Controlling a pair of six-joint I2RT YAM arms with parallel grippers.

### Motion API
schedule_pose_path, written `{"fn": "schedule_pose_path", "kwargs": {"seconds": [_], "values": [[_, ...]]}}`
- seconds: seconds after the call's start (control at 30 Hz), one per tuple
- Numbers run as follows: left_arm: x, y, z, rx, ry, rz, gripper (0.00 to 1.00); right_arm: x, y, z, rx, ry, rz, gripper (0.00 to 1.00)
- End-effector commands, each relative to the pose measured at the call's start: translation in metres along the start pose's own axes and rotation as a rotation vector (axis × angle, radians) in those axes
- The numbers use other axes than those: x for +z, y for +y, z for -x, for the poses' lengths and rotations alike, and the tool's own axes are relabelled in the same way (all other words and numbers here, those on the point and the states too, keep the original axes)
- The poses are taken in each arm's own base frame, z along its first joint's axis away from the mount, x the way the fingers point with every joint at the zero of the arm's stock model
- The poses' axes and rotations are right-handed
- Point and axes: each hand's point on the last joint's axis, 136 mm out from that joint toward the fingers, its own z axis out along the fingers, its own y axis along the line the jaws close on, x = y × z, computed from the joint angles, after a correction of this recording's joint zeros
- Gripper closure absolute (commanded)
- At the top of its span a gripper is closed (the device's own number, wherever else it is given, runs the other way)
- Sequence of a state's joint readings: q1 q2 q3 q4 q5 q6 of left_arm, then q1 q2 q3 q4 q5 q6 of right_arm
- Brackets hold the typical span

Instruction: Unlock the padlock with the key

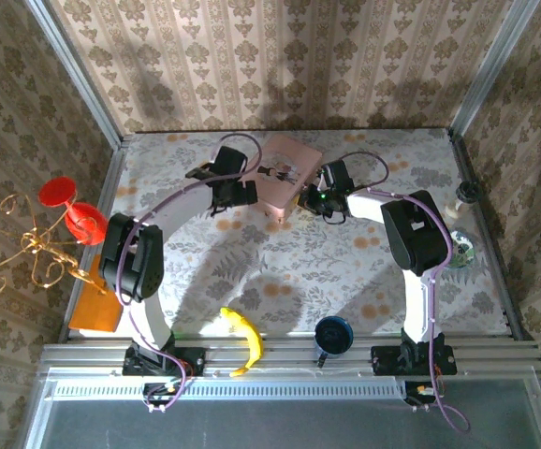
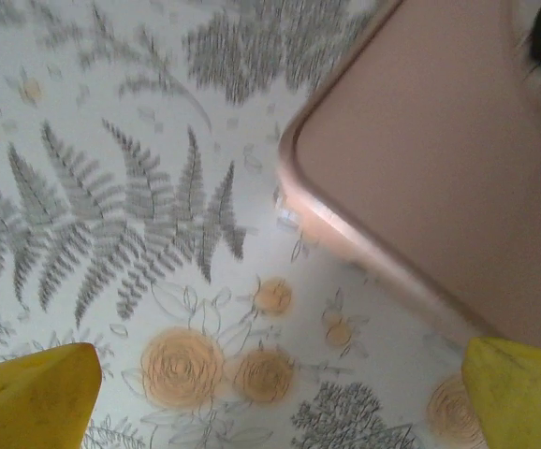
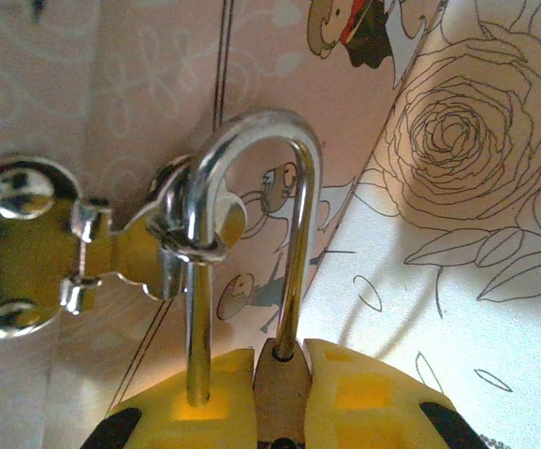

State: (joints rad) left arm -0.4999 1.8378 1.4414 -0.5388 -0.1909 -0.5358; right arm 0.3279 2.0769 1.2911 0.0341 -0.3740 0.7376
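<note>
The flower-printed tabletop (image 1: 252, 271) is carrying a flat pink box (image 1: 285, 168) with rounded corners near the middle of its far edge. The left gripper (image 2: 270, 412) is hovering by a box corner, yellow fingers spread wide, holding nothing. Close up, the right wrist view is showing the small padlock (image 3: 294, 234), its shiny curved loop threading the box's brassy clasp (image 3: 139, 248), while the right gripper (image 3: 280, 369) is pinching its thin body. A banana (image 1: 242, 339) and a dark cup (image 1: 333, 334) are lying near the near edge

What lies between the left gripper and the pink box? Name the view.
Nothing but bare fern-and-flower tablecloth lies between the open left gripper and the corner of the pink box; the left wrist view shows it.
</note>
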Motion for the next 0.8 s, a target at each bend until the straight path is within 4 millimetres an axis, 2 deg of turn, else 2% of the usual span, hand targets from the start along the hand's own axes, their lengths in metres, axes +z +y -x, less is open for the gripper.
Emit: {"fn": "schedule_pose_path", "kwargs": {"seconds": [0.0,0.13,0.3,0.77], "values": [[0.007,-0.005,0.016,0.085,-0.028,0.075,0.0,-0.01,0.03,0.025,-0.047,-0.067,0.069,1.0],[0.022,-0.013,0.019,0.148,-0.008,0.123,0.0,-0.012,0.027,0.027,-0.041,-0.067,0.067,1.0],[0.043,-0.011,0.007,0.184,0.062,0.161,0.0,-0.019,0.02,0.039,-0.021,-0.079,0.068,1.0],[0.059,0.001,-0.019,0.199,0.14,0.188,0.0,-0.027,0.014,0.074,-0.006,-0.085,0.084,1.0]]}}
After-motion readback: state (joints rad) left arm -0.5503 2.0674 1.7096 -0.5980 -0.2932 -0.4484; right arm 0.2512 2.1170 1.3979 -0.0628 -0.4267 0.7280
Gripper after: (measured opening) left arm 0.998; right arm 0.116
